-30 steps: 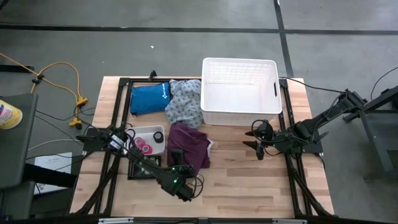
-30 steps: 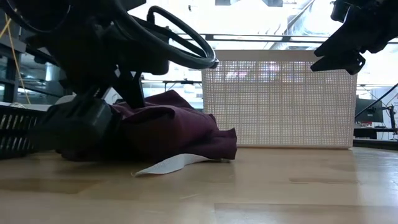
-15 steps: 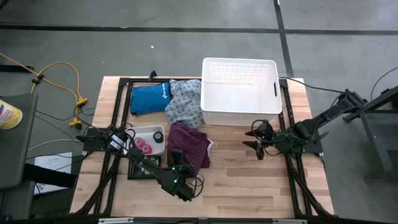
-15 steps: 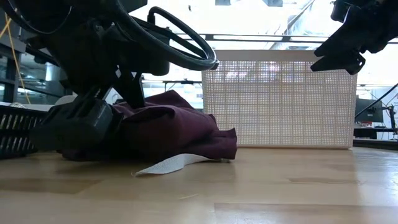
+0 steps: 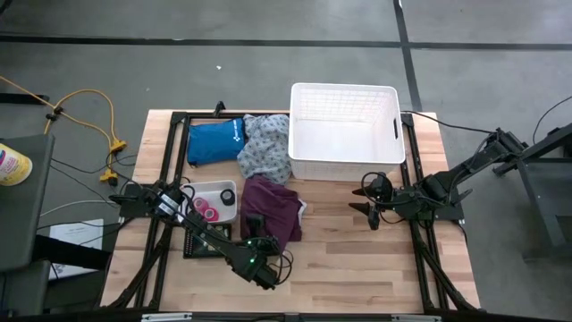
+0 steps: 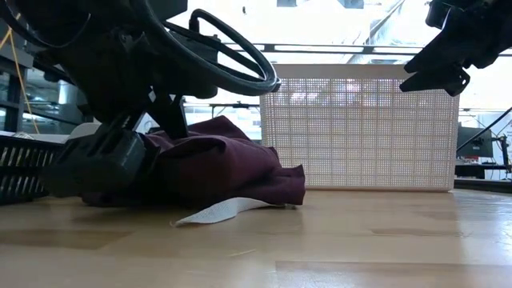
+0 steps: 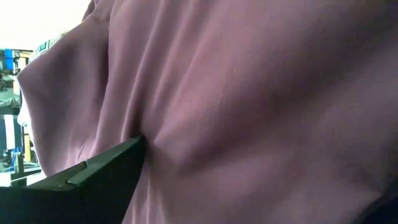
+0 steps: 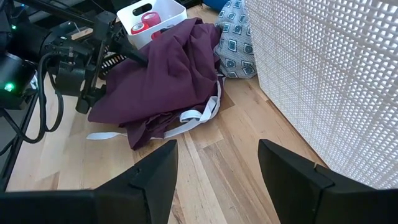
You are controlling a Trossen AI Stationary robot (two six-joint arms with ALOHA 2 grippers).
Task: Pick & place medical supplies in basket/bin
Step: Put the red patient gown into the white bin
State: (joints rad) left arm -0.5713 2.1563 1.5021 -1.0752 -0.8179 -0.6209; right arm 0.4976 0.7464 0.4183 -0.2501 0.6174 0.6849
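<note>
The maroon garment point(image 5: 273, 210) lies crumpled on the wood in front of the white lattice basket point(image 5: 344, 87), with a white strap point(image 8: 199, 115) trailing from under it. My left gripper point(image 5: 253, 225) is open and low at the garment's near edge. In the left wrist view the cloth point(image 7: 249, 93) fills the gap between its fingers. My right gripper point(image 5: 371, 204) hangs open above the table by the basket's near wall point(image 8: 323, 74). Pink rolls point(image 5: 204, 207) sit in the small white tray point(image 5: 223, 188). The grey-patterned garment point(image 5: 264, 148) lies against the basket's left wall. My left gripper has its open fingers pushed into the maroon garment's near edge point(image 8: 140, 62), slanting down, from the table's near side. One fingertip point(image 7: 134, 149) dents the cloth, and creases run out from it point(image 7: 161, 134). The garment rests on the table.
A blue pouch point(image 5: 214, 141) lies at the far left. A black mesh crate point(image 6: 16, 164) stands near the left arm. The basket's wall point(image 6: 360, 128) closes off the far right. Bare wood point(image 5: 357, 259) spreads along the near side between the arms.
</note>
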